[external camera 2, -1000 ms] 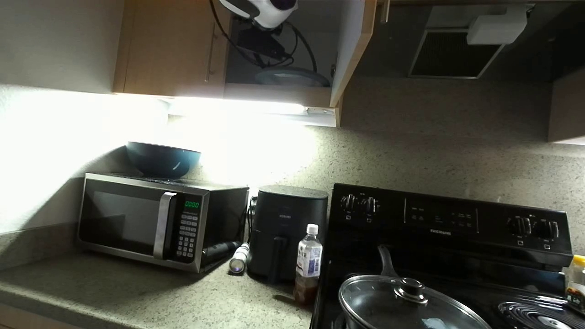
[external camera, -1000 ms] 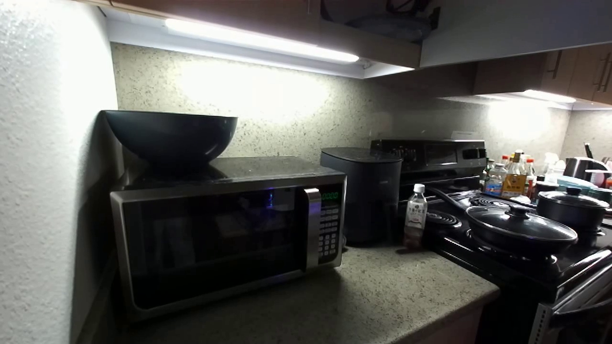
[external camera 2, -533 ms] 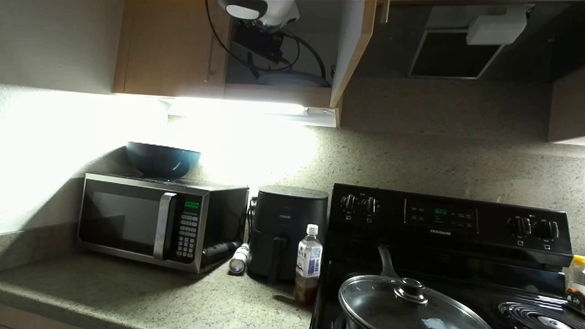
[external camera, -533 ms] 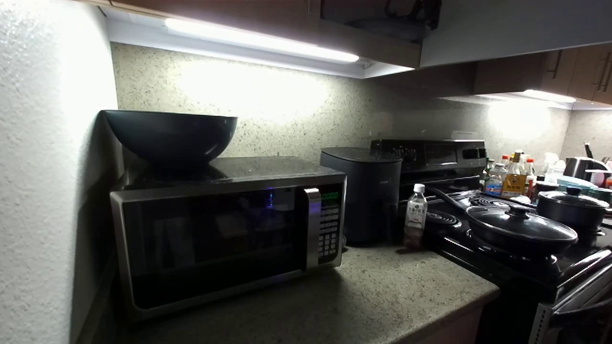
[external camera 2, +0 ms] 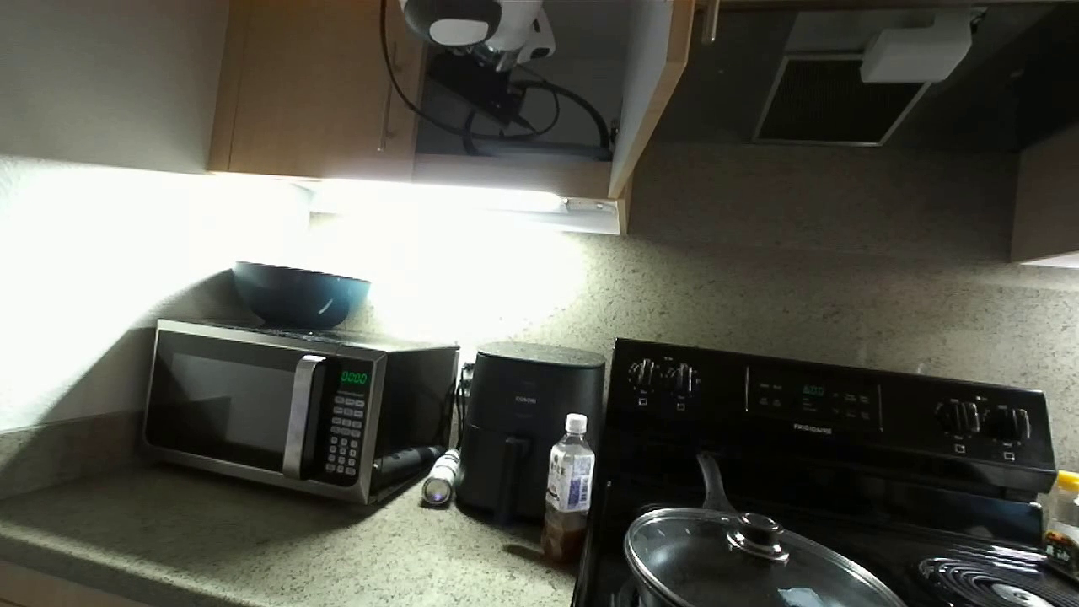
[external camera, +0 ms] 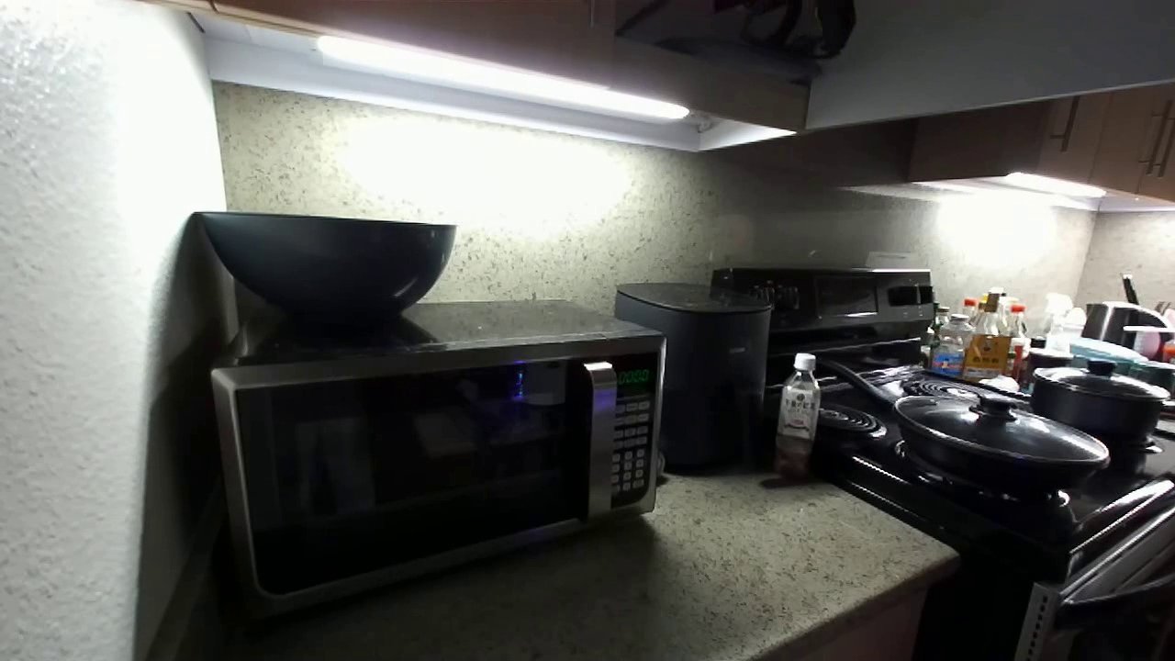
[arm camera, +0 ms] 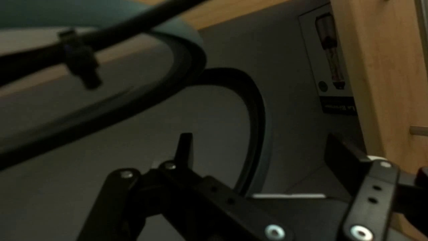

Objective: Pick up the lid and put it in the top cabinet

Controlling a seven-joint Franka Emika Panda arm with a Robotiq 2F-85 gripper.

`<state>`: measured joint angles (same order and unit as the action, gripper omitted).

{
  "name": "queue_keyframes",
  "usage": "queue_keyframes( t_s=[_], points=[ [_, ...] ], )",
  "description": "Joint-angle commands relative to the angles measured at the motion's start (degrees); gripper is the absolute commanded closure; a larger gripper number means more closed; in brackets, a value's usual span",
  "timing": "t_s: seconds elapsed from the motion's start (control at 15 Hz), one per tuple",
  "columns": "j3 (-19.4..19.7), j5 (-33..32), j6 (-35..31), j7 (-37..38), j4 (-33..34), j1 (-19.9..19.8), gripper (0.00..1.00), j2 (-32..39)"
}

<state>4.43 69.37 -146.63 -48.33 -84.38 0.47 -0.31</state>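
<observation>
The lid (external camera 2: 548, 152) is low inside the top cabinet (external camera 2: 514, 173), just behind the bottom board. In an exterior view only its bluish edge could be seen a moment ago, and it appeared nearly flat. The door (external camera 2: 653, 93) of this cabinet stands open. In front of the opening hangs the white robot arm (external camera 2: 516, 25). How deep the jaws are inside, I cannot tell, but the wrist view shows that they are spread wide apart. Behind the space between them passes a curved rim (arm camera: 258, 127), dark on its inner side and bluish on its outer side. Another rim (arm camera: 191, 37) of similar colours is at the upper left, where a black cable (arm camera: 133, 26) crosses it. Which of the two belongs to the lid, I cannot say.

Below, the microwave (external camera 2: 228, 405) stands on the worktop (external camera 2: 101, 539) and carries a dark bowl (external camera 2: 303, 295). To the right of it are a black air fryer (external camera 2: 539, 405) and an upright plastic bottle (external camera 2: 569, 489) with white cap. On the stove (external camera 2: 843, 464) there is a frying pan (external camera: 982, 466) under a knobbed glass cover (external camera: 1037, 431).
</observation>
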Motion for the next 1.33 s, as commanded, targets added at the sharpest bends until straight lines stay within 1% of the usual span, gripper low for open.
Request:
queue_keyframes(
  t_s=[0.0, 0.07, 0.2, 0.4, 0.73, 1.0, 1.27],
  points=[
    [0.0, 0.0, 0.0, 0.1, 0.0, 0.1, 0.0, 0.3],
    [0.0, 0.0, 0.0, 0.1, 0.0, 0.1, 0.0, 0.4],
    [0.5, -3.1, 1.7, 2.3, -0.3, -0.3, 0.0, -0.1],
    [0.9, -4.8, 1.3, 2.2, 0.9, -0.5, 0.0, -0.1],
    [1.3, -5.1, 1.5, 0.5, 3.5, -0.3, 0.0, -0.6],
    [1.7, -7.2, 0.4, 0.7, 5.4, -0.4, 0.0, -1.2],
    [2.6, -11.9, 0.4, 2.7, 5.0, -0.7, 0.0, -2.5]
  ],
)
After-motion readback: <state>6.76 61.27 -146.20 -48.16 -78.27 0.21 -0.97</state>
